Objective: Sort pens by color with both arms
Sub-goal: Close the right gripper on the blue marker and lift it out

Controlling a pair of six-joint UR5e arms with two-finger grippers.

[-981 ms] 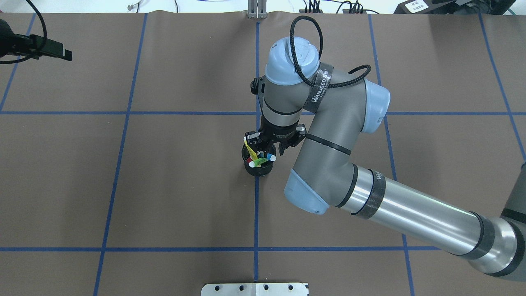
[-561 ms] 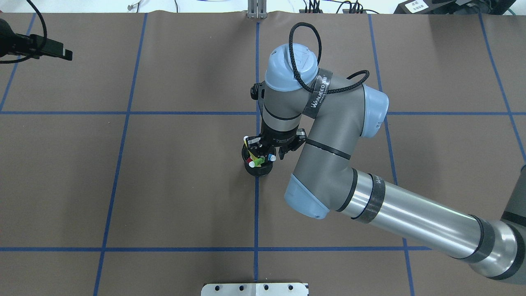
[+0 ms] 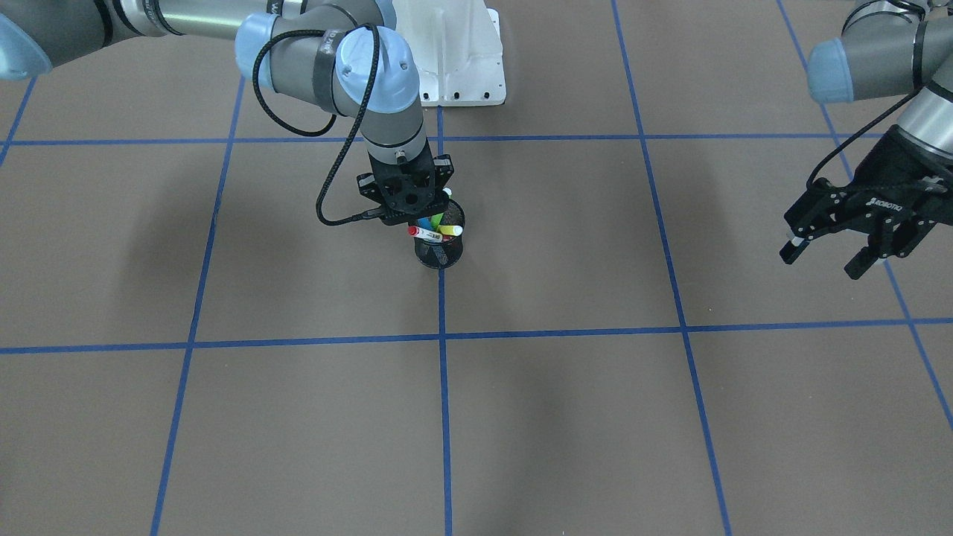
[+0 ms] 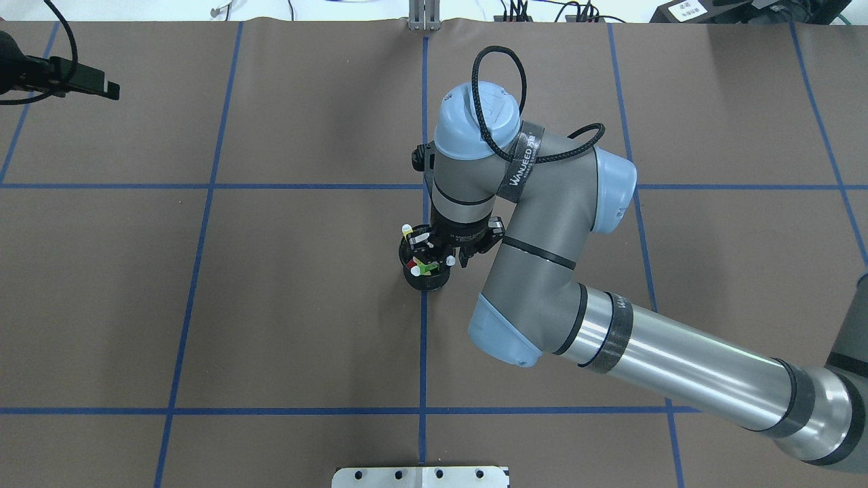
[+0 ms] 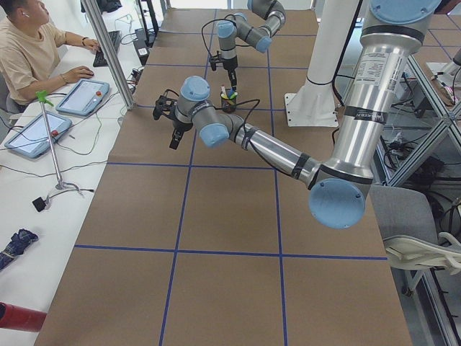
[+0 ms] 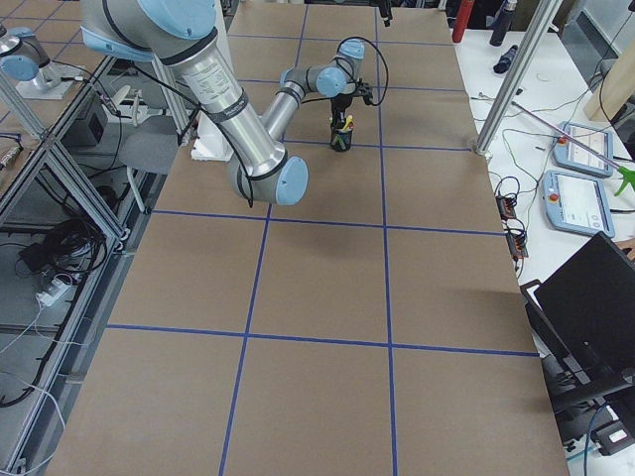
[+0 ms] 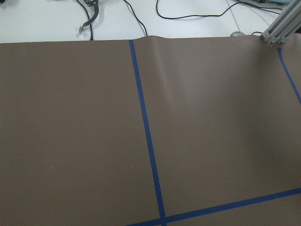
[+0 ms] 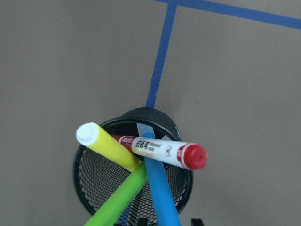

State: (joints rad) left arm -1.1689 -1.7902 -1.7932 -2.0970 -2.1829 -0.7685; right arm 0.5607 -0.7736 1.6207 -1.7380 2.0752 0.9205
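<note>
All four pens [image 8: 160, 149] stand unsorted in the black mesh cup [image 8: 89, 188], so by my reckoning everything's left to do: the right gripper [image 4: 434, 252] hangs over them, jaws apart astride the blue pen [image 8: 160, 188], the left gripper [image 3: 823, 260] spread, empty, well apart.

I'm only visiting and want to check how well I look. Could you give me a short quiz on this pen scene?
1. True or false: the yellow pen, green pen, blue pen and red-capped pen all stand in the mesh cup.
2. Fill in: the left fingers, far from the cup, are ____ (open or shut).
3. What sits right under the right fingers? A) the cup B) a keyboard C) a plate

Key: 1 true; 2 open; 3 A.
</note>
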